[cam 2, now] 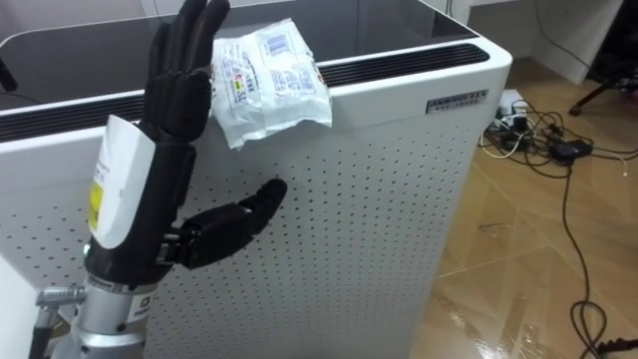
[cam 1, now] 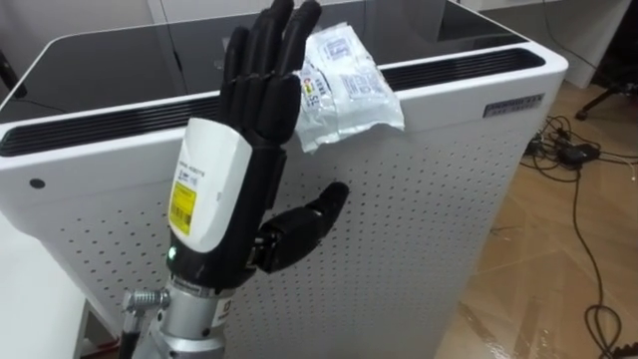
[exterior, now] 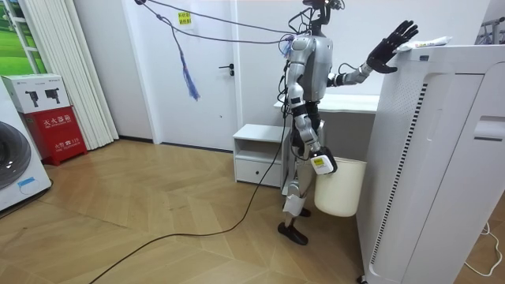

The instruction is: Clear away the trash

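A crumpled white plastic wrapper (cam 1: 344, 88) (cam 2: 269, 72) with coloured print lies on the top front edge of a tall white perforated appliance (cam 1: 429, 209) (exterior: 442, 158). My left hand (cam 1: 249, 110) (cam 2: 174, 100) is raised upright against that edge. It is open, the fingers straight and their tips just left of the wrapper, partly overlapping it, the thumb spread out below. In the room view I stand facing the appliance with that hand (exterior: 390, 43) lifted to its top. My right hand (exterior: 322, 163) hangs low at the rim of a white bin (exterior: 343, 193).
The appliance has a dark glossy top (cam 1: 120, 60) and a long vent slot. Tangled cables (cam 1: 563, 150) lie on the wooden floor to its right. A low white cabinet (exterior: 256, 154) stands behind me, and a long cable (exterior: 197, 233) trails across the floor.
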Robot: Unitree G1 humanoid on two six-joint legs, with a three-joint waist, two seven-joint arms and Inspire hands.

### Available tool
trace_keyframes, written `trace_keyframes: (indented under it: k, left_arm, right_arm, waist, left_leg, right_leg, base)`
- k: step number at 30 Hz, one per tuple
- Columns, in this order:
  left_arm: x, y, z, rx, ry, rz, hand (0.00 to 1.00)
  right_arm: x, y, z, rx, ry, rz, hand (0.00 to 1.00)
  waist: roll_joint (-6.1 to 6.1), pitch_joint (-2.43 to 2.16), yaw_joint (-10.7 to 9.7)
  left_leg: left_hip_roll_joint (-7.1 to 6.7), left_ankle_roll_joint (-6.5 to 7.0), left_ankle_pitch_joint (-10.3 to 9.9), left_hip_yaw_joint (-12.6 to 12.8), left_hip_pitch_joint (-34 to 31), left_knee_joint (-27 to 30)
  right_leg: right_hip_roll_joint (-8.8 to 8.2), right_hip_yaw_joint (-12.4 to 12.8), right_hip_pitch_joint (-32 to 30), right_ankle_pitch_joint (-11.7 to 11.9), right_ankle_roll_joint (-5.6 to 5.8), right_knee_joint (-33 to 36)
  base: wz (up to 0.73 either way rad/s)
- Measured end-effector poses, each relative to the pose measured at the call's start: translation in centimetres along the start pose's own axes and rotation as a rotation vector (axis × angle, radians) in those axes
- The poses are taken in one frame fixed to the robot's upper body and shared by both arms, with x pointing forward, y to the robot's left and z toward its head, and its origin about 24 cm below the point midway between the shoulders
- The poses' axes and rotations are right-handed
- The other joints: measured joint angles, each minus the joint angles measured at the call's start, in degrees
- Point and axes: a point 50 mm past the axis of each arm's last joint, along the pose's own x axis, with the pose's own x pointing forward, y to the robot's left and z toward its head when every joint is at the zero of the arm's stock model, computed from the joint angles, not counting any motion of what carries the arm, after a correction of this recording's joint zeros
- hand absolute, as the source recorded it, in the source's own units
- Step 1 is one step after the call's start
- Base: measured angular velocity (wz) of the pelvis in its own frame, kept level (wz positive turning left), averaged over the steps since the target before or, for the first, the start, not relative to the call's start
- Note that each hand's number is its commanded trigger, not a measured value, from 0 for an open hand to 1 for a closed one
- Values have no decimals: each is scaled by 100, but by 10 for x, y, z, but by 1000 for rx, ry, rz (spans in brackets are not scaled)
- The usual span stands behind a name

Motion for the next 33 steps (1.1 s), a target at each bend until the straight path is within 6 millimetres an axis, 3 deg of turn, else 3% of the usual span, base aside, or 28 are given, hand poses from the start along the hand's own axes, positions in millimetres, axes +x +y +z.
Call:
trace_keyframes:
  k: [1, 2, 10, 20, 28, 33]
  left_arm:
    - [1, 0, 0, 2, -1, 2, 82]
    - [2, 0, 0, 2, -3, 3, 100]
    - [2, 2, -1, 15, -20, -7, 100]
    - [21, 8, -1, 31, -54, 88, 100]
    - [27, 10, -2, 42, -55, 104, 100]
    - [30, 14, -3, -72, -6, 143, 100]
  right_arm:
    - [0, 0, 0, 0, 1, 0, 100]
    - [0, 0, 0, 1, 0, 1, 100]
    - [0, -2, 1, -3, -1, -3, 100]
    - [0, -3, 2, -5, 4, 1, 100]
    - [-1, -4, 2, -5, 5, 1, 100]
    - [-1, -5, 2, -8, 6, 0, 100]
  waist:
    - [-1, 7, 0]
    - [2, 16, 0]
    - [44, 56, 9]
    - [124, 8, 5]
    - [102, 21, 4]
    - [79, 27, 4]
  left_leg:
    - [0, 0, 0, 0, -3, -1]
    - [1, 0, 0, 2, -3, -5]
    - [0, 0, 0, 4, -9, -10]
    - [10, 0, 0, 73, -12, -35]
    - [6, 0, 1, 64, 8, -30]
    - [-1, 1, 1, 73, -10, -24]
  right_leg:
    - [1, 0, 1, 0, 0, 0]
    - [3, 7, 2, 0, 0, -1]
    - [3, 2, 3, 0, 0, -5]
    - [20, 68, -61, 0, 0, -1]
    - [12, 112, -50, 0, 0, -6]
    - [11, 131, -76, -2, 3, -3]
  base:
    - [0]
    - [0]
    - [0]
    - [-3]
    - [0]
    - [0]
